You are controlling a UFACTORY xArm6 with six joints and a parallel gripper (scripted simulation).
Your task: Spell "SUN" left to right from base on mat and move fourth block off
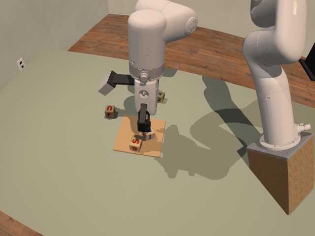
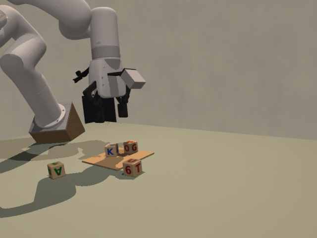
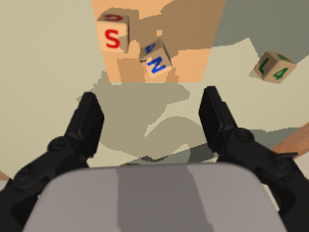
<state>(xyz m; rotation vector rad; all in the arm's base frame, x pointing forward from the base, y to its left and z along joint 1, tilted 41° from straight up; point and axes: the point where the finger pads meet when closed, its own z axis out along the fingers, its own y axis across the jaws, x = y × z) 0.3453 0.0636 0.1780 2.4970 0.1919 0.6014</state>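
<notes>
Going left to right in the top view. The U block [image 1: 110,111] is sitting on the table just off the mat's [image 1: 121,145] far-left corner, well apart from the S and N. It is the one letter not yet on the mat, so it is probably the next thing to fetch.

Next, the S block [image 1: 135,144] is lying flat on the mat near its front edge, S facing up. Just beside it, the N block [image 1: 150,134] is also resting on the mat, half hidden behind a finger in this view. In the wrist view the N block is turned askew against the S block, and the two are sitting almost corner to corner. My guess is that this leaves no slot for a U between them, so the N will need shifting and squaring up.

Furthest right, the green block [image 1: 160,96] is lying off the mat beyond the arm. It is the spare, and it is already where it should be.

The gripper [image 3: 151,101] is hanging high above the table with its fingers spread fully and nothing between them. It is pointing down over the table by the mat's edge, so the wrist camera is showing S and N ahead of the fingertips and the green block off to the right. The U block is lying out of the wrist view, to the gripper's side and well below it. Reaching it looks to need a sideways move and then a descent.
</notes>
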